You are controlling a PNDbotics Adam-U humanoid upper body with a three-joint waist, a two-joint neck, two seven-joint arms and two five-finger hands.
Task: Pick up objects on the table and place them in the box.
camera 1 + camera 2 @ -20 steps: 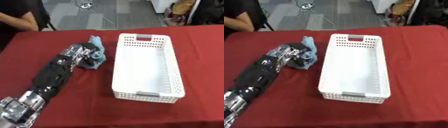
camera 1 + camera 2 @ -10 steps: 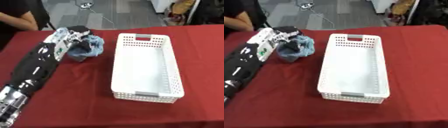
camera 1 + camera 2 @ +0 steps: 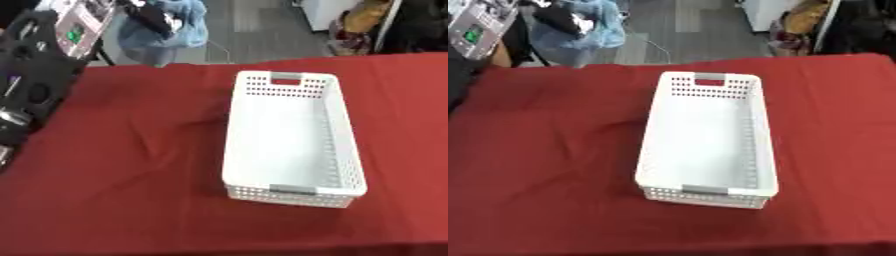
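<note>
Blue cloth (image 3: 173, 26): bunched, held high near the upper left of the view, clear of the table, left of and beyond the box.
Left hand (image 3: 150, 16): dark fingers curled into the cloth, gripping it from the side.
Left arm (image 3: 44, 75): black with a silver panel, raised along the left edge, reaching up and away.
Right hand: does not show in either view.
Box (image 3: 331, 130): white perforated plastic, long side running away from the robot, nothing inside.
Table (image 3: 122, 190): red cover, creased left of the box.
Obstructions: box's far left corner lies between cloth and box interior.
</note>
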